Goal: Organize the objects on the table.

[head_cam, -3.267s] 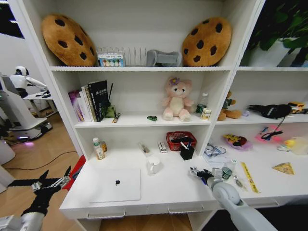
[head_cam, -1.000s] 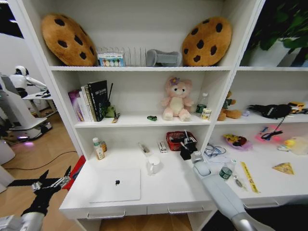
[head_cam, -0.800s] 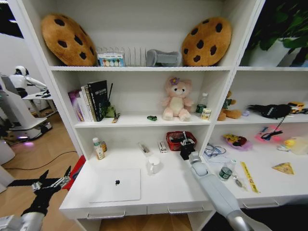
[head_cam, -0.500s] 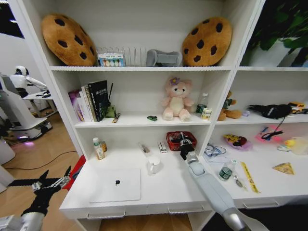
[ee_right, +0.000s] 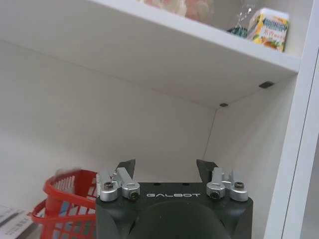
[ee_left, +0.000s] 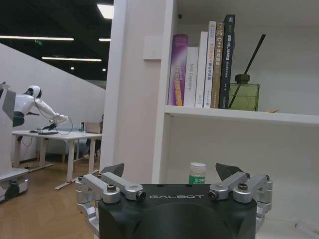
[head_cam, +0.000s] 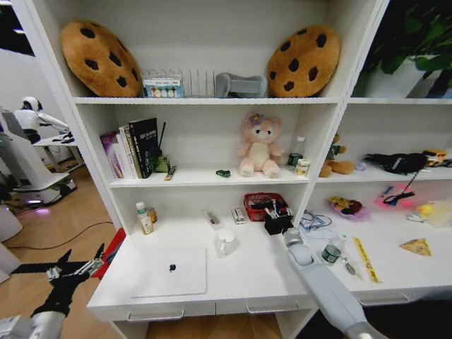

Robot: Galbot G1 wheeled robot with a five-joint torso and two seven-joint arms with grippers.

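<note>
Right tool (ee_right: pixel 167 169) at rear of bench (head_cam: pixel 247 279), fingers parted, empty, near red basket (head_cam: pixel 264 205) and black pen holder (head_cam: pixel 277 224).
Silver laptop (head_cam: pixel 171 271) front left; white mug (head_cam: pixel 226 241) beside it; green-labelled clear bottle right of arm. Left tool (head_cam: pixel 70 268) parted, off bench's left end.

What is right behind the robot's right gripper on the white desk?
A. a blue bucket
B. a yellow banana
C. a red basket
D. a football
C. The right gripper reaches to the back of the white desk, where the red basket sits just behind it.
</note>
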